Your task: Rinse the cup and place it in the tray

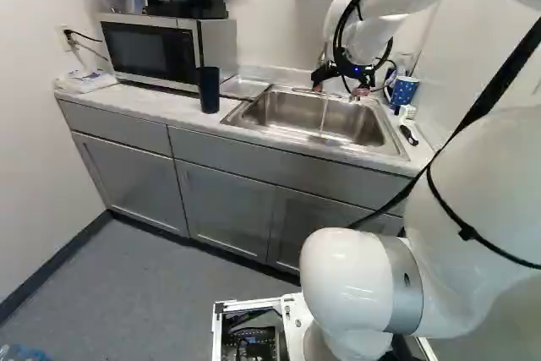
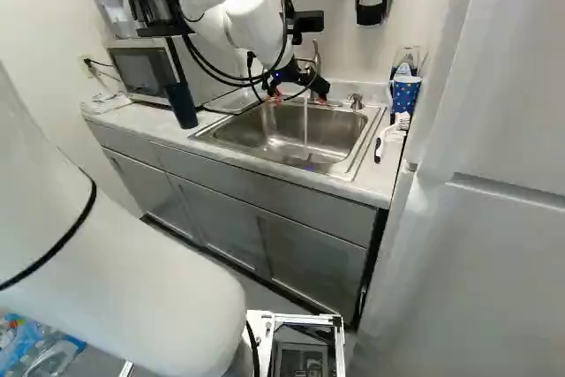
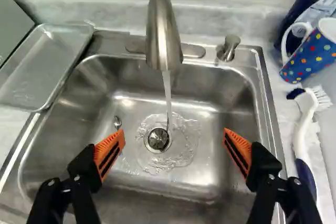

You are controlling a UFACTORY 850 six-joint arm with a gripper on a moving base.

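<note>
Gripper [image 3: 174, 142] wide, and a low swing could topple what's probably a tumbler [image 2: 181, 105], upper left, right base view!

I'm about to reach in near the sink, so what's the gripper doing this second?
Tool: open, nothing between its fingers, over the sink.

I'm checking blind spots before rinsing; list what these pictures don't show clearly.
- Inside of the dark cup: both base views, too small.
- Tray's outer side: wrist view, cut by edge.
- Spotted mug's full outline: wrist view, cut by edge.
- Faucet: left base view, partly behind arm.
</note>
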